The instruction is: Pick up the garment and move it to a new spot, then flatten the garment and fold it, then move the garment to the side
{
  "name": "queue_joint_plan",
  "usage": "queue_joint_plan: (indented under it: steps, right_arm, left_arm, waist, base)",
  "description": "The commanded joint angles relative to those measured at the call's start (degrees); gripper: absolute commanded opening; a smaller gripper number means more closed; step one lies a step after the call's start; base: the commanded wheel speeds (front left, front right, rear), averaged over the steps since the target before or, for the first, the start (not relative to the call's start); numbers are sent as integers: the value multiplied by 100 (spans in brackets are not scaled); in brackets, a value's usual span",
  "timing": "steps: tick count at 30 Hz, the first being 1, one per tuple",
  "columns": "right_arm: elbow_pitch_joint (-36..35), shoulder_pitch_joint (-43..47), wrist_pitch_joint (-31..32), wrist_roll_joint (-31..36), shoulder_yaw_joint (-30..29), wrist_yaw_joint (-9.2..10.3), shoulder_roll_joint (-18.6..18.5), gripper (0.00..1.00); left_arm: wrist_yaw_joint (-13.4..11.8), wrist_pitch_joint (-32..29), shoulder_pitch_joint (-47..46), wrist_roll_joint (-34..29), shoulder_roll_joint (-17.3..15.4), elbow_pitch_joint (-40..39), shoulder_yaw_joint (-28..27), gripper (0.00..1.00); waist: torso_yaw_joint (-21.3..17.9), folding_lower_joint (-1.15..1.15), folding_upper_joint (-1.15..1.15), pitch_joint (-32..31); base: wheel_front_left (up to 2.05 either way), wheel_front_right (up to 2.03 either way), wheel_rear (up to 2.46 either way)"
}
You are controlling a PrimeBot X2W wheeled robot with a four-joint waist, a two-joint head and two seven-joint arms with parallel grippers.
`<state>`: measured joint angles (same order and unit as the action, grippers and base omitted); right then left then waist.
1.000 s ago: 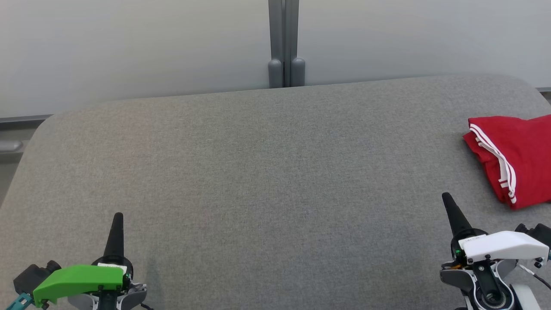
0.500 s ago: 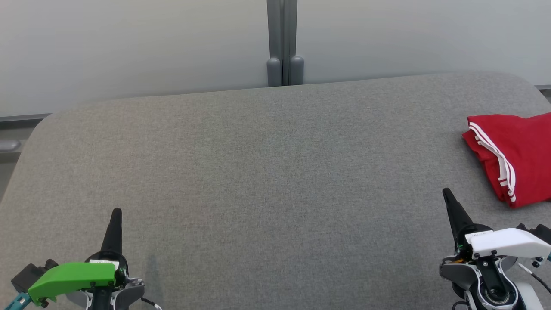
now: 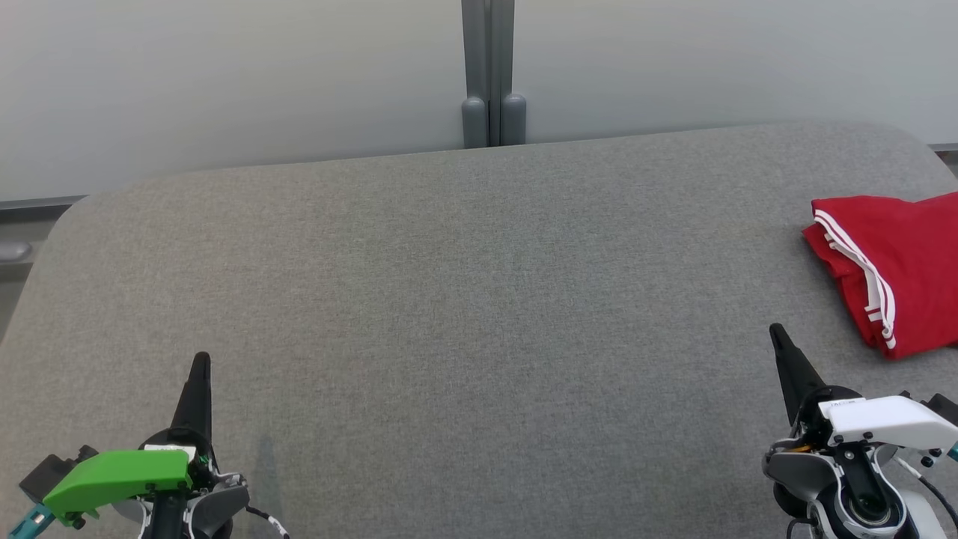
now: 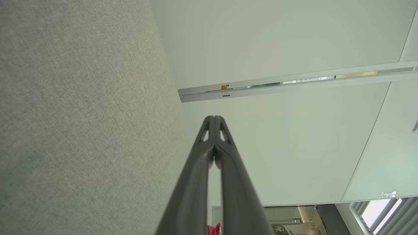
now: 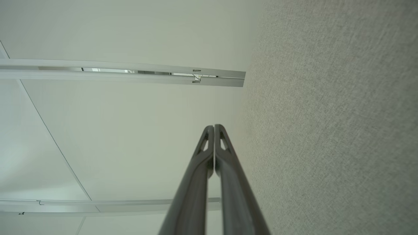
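The garment is red with white stripes and lies folded at the right edge of the grey table, partly cut off by the head view's border. A sliver of red garment also shows at the bottom of the left wrist view. My left gripper stands shut and empty at the lower left, far from the garment. My right gripper is shut and empty at the lower right, a short way left of and nearer than the garment. Both wrist views show the fingertips pressed together, left gripper, right gripper.
A pale partition wall with a grey post rises behind the table's far edge. The table's rounded far corners show at the left and right. A grey ledge sits beyond the left corner.
Both grippers have slid slightly toward the top of the head view, and the whole picture has shifted a little, so the camera has moved. The garment lies as before.
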<state>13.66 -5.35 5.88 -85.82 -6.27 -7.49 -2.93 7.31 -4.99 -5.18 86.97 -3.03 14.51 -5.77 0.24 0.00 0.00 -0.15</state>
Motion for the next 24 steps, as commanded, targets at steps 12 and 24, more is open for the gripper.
queue_joint_plan:
  steps: [12, 24]
  right_arm:
    - [43, -107, 67, -616, -34, 0, 4, 0]
    - [45, -109, 77, -675, -35, 0, 3, 0]
  left_arm:
    - [32, -153, -143, 520, 16, -53, -89, 0]
    - [32, -175, -136, 550, 16, -53, -91, 0]
  waist:
    - [-21, 0, 0, 28]
    - [-24, 0, 0, 33]
  base:
    - [0, 0, 0]
    - [0, 0, 0]
